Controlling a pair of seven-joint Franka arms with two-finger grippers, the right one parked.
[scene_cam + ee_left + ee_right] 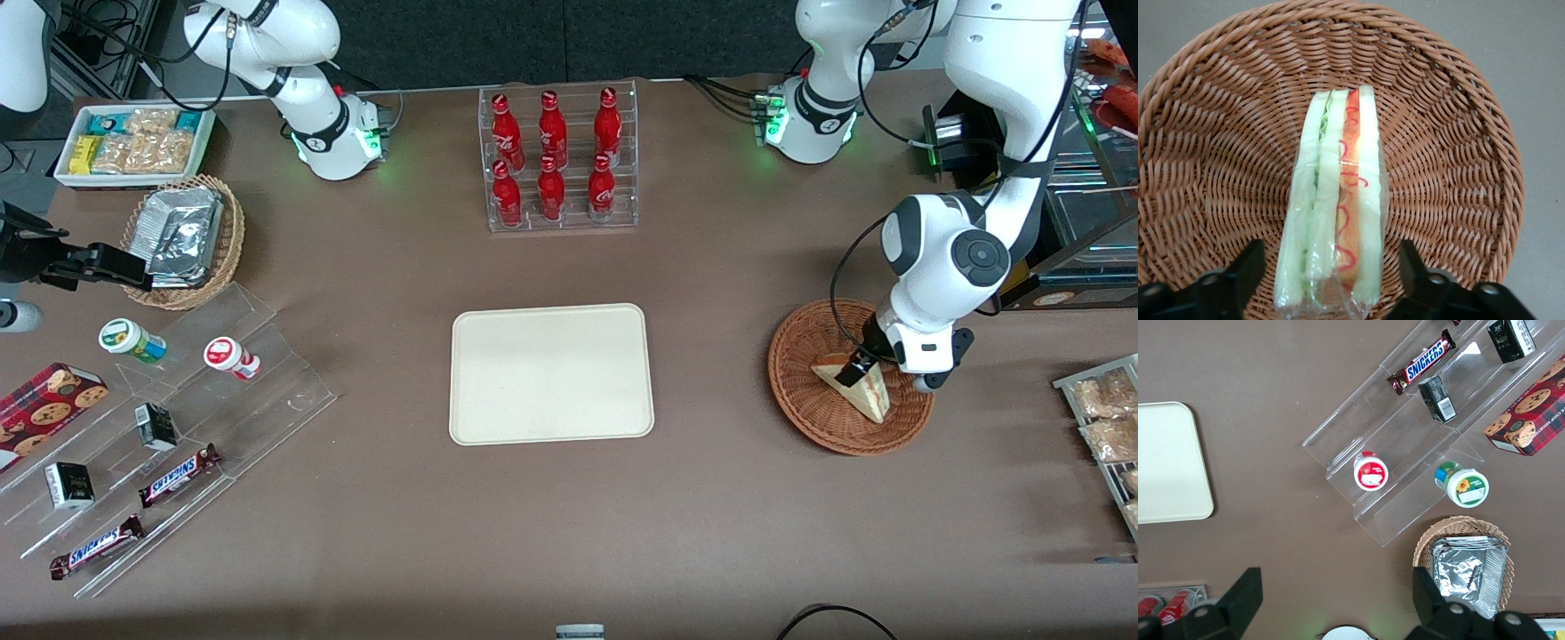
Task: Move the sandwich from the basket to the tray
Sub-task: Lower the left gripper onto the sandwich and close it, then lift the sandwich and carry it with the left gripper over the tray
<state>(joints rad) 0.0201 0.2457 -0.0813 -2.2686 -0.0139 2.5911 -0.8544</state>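
Because the sandwich has yet to be lifted, this moment reads as the start of the grasp.

Gripper: the left arm's gripper [1331,280] hangs low over the basket, its two dark fingers [1245,270] spread wide with the sandwich between them and a clear gap on each side; nothing is gripped.

Sandwich: a wrapped triangular wedge [1335,200] standing on edge in the middle of the basket, pale bread outside, green and red-orange filling stripes facing up.

Why held so: the fingers straddle the wedge's flat bread faces, which likely gives the firmest hold when they close.

Basket: reddish-brown wicker [800,391], at the working arm's end of the table.

Tray: cream, rectangular [551,373], in the middle of the table, well apart from the basket, with nothing on it.

Left wrist view: shows the finger gap and filling layers, which the front view does not.

Front view: shows the tray and the route toward it; the arm's wrist covers part of the gripper [858,366].
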